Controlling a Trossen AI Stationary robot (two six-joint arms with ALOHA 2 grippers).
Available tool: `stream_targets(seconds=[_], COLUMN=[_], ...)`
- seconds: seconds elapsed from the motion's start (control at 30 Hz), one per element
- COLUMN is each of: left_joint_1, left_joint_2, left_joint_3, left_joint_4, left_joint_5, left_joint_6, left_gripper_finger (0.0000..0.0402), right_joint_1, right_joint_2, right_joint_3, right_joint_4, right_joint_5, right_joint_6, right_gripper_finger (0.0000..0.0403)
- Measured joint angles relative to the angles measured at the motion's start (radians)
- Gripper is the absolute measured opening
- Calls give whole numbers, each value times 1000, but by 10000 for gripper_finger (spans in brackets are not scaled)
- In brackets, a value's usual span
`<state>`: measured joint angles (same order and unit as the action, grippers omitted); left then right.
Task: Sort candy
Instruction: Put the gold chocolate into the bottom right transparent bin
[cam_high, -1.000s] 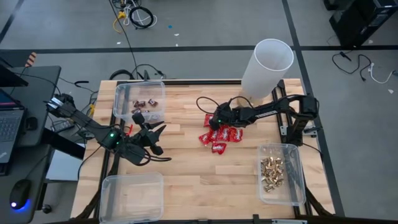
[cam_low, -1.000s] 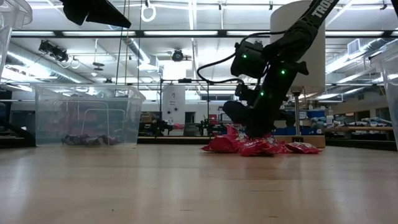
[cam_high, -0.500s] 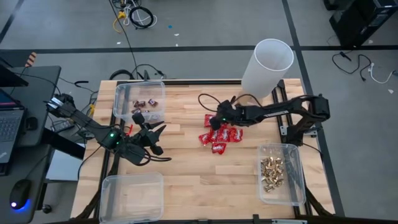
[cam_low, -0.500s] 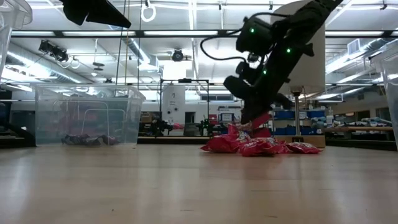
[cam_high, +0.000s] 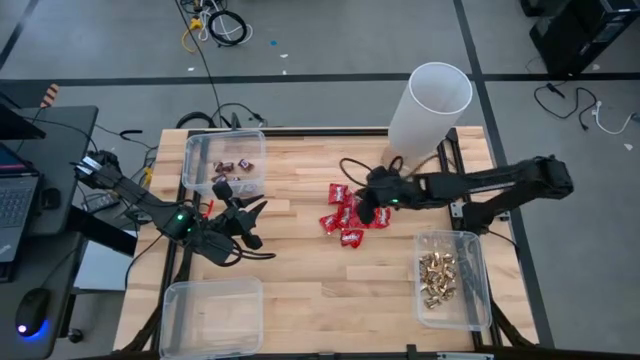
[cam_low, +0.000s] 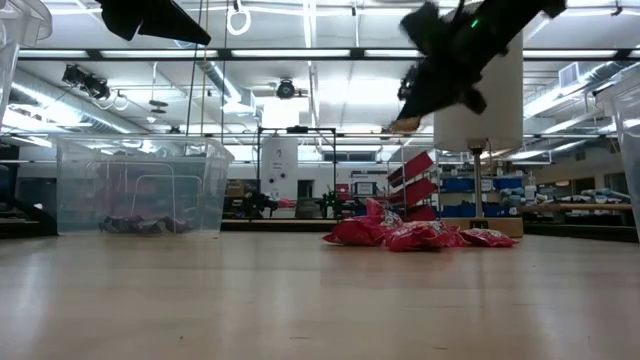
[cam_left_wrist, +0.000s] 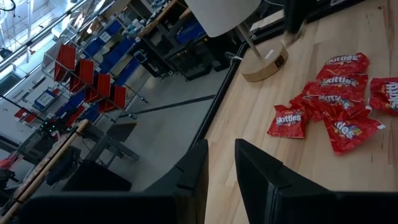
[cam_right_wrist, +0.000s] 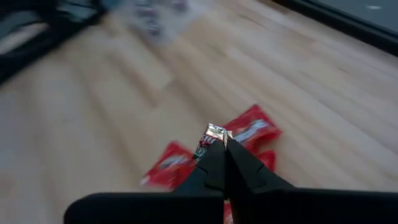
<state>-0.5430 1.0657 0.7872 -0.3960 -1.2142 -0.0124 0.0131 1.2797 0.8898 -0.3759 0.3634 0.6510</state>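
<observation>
Wood tabletop (cam_high: 300, 270), lab floor w/ cables behind, white lamp (cam_high: 430, 105) at far edge. Red packets (cam_high: 350, 220) piled mid-table, also clear in left wrist view (cam_left_wrist: 339, 93). Gold-foil pieces (cam_high: 437, 277) sit in the clear bin (cam_high: 478, 290) near right side; dark mini bars (cam_high: 235, 166) in the far-left bin (cam_high: 192, 160); near-left bin (cam_high: 180, 300) looks empty.

Right gripper (cam_high: 366, 213) is above the red pile, lifted off the table; low view shows it high up (cam_low: 405, 125) w/ a small gold-ish bit at the tip. Right wrist view: jaws pinched shut on a small foil-wrapped piece (cam_right_wrist: 214, 132), packets below. Can't tell the exact kind, prob a gold-foil piece.

Left gripper (cam_high: 243, 222) parked over left side of table, near the mini-bar bin, jaws partly apart, holding nothing.

Risks: grip is only on the wrapper tip, so piece could slip out during the carry toward the gold bin and land back in the red pile or off-table. A fast swing makes that worse. Release too high or near the bin wall = bounce out. Arm path runs close to the lamp base, poss bump.
</observation>
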Motion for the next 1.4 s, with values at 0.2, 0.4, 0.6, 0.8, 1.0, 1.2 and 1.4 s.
stream_targets(seconds=[0.2, 0.4, 0.6, 0.8, 1.0, 1.2, 1.4], left_joint_1=[0, 0, 0, 0, 0, 0, 0], left_joint_2=[0, 0, 0, 0, 0, 0, 0], left_joint_3=[0, 0, 0, 0, 0, 0, 0], left_joint_4=[1, 2, 11, 50, 83, 122, 139], left_joint_5=[0, 0, 0, -8, -15, -17, -17], left_joint_6=[0, 0, 0, 4, 3, 1, 1], left_gripper_finger=[82, 82, 82, 82, 82, 82, 82], right_joint_1=[83, 190, 285, 370, 416, 426, 426], right_joint_2=[-165, -274, -368, -455, -529, -523, -522], right_joint_3=[0, 0, 0, 0, 1, 1, 1], right_joint_4=[-103, -240, -430, -651, -847, -1058, -1061], right_joint_5=[-252, -561, -619, -657, -633, -578, -506], right_joint_6=[-18, -85, 101, 250, 404, 527, 527], right_gripper_finger=[0, 0, 0, 0, 0, 0, 0])
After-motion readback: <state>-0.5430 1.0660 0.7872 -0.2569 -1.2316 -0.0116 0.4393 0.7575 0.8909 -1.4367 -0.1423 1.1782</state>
